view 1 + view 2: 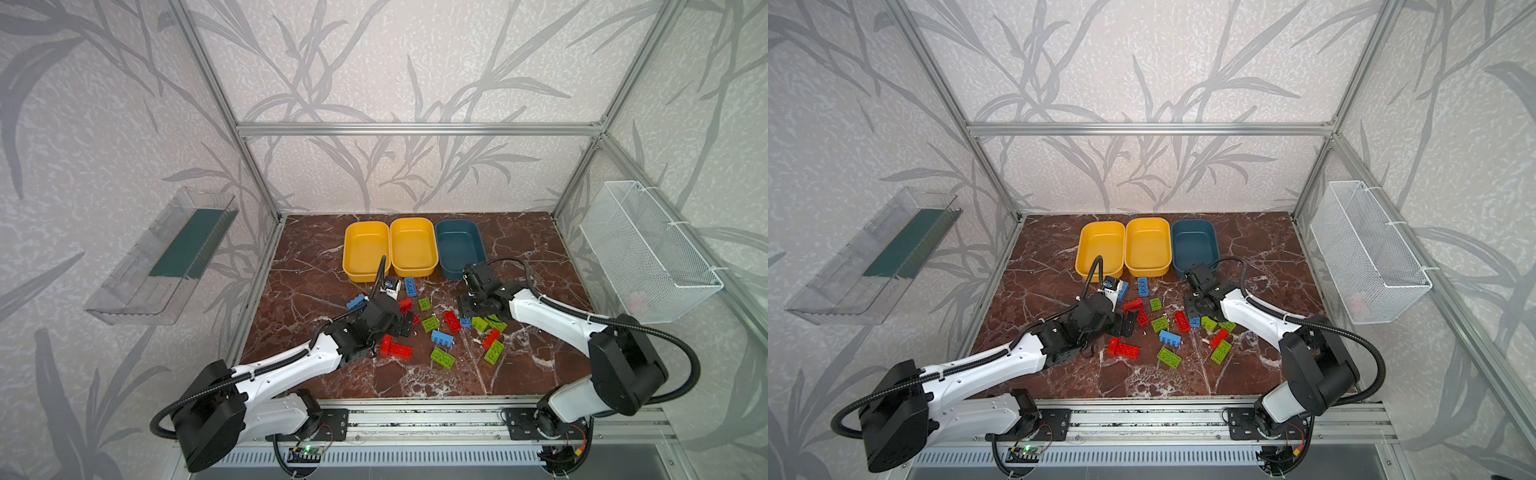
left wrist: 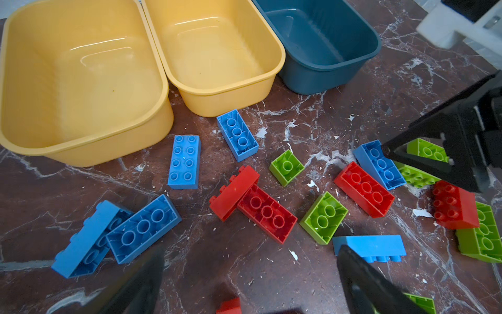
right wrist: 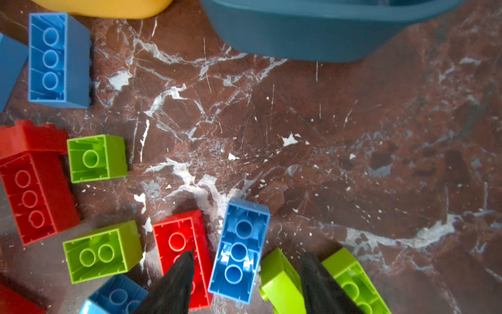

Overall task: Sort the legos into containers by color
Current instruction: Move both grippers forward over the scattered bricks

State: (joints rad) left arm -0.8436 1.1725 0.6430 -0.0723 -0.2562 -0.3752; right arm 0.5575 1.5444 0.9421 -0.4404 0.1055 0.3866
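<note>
No legible text, label, brand, number or sign anywhere. Stud tops of the small blue, red and lime-green plastic legos (image 2: 184, 161) too blurred to show any embossed mark.

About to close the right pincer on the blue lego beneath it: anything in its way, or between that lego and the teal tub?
A lime green lego lies beside the blue lego within the open right pincer, so both could be caught. Toward the teal tub, only bare table shows.
</note>
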